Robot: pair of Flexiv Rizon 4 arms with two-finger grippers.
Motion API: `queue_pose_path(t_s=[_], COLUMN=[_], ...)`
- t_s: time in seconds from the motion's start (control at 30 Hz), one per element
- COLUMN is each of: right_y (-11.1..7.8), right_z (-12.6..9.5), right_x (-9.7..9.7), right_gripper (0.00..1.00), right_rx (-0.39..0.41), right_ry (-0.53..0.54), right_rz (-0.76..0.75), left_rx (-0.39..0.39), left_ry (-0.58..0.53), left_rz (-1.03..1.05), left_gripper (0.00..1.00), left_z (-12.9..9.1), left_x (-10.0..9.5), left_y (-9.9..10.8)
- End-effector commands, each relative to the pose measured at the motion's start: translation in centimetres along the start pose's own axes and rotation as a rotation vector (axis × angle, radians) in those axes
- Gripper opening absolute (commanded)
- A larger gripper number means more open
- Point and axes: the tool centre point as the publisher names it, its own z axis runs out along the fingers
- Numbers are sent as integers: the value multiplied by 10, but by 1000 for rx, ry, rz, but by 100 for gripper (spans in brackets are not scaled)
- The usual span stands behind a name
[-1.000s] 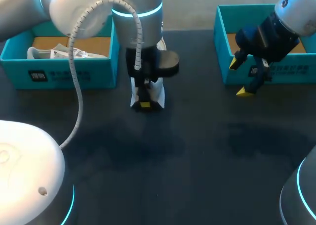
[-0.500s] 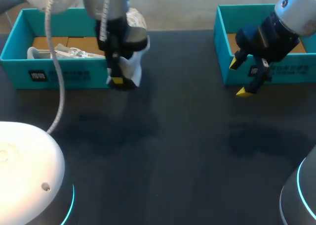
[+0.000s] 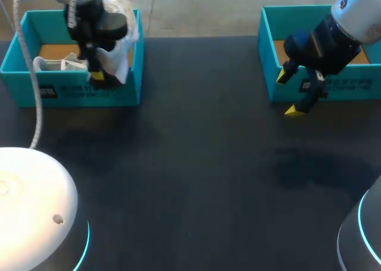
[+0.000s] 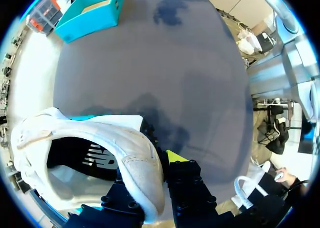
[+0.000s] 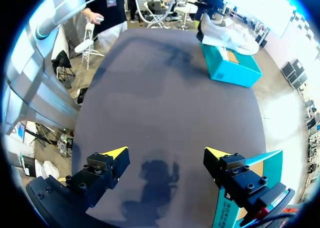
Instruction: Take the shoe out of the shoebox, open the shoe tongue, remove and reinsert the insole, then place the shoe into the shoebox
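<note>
A white shoe (image 3: 121, 59) hangs over the right end of the left teal shoebox (image 3: 89, 95), at the table's far left. My left gripper (image 3: 97, 75) is shut on the shoe's heel rim. In the left wrist view the shoe (image 4: 90, 138) fills the space around my left gripper (image 4: 150, 164), with one yellow fingertip (image 4: 175, 157) showing outside the heel and the other hidden inside. My right gripper (image 3: 290, 93) stands open and empty in front of the right teal shoebox (image 3: 345, 86). The right wrist view shows the right gripper (image 5: 166, 155) above bare table, and the shoe (image 5: 225, 35) far ahead.
The left shoebox holds a white item with crumpled paper (image 3: 50, 64) on its cardboard floor. The right shoebox (image 5: 255, 173) sits close beside my right gripper. Dark tabletop (image 3: 196, 176) spreads between the two boxes. My robot's white bases fill the near corners.
My left arm has carried the shoe from the table's middle back and to the left, to above the left shoebox. The right arm has not moved.
</note>
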Motion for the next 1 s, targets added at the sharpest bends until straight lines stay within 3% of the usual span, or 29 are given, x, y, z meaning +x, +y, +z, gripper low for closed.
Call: queue_pose_path(t_s=[0.03, 0.43, 1.0], right_y=[1, 1, 1], right_z=[1, 1, 1], right_x=[-1, -1, -1], right_gripper=[100, 100, 100], right_rx=[3, 3, 3], right_ry=[1, 1, 1], right_rz=[2, 2, 2], left_rx=[29, 59, 47], left_ry=[16, -11, -3], left_rz=[-19, -121, -238], left_gripper=[0, 0, 0], left_z=[-4, -12, -14], left_x=[-16, -75, -149], left_y=[40, 108, 154])
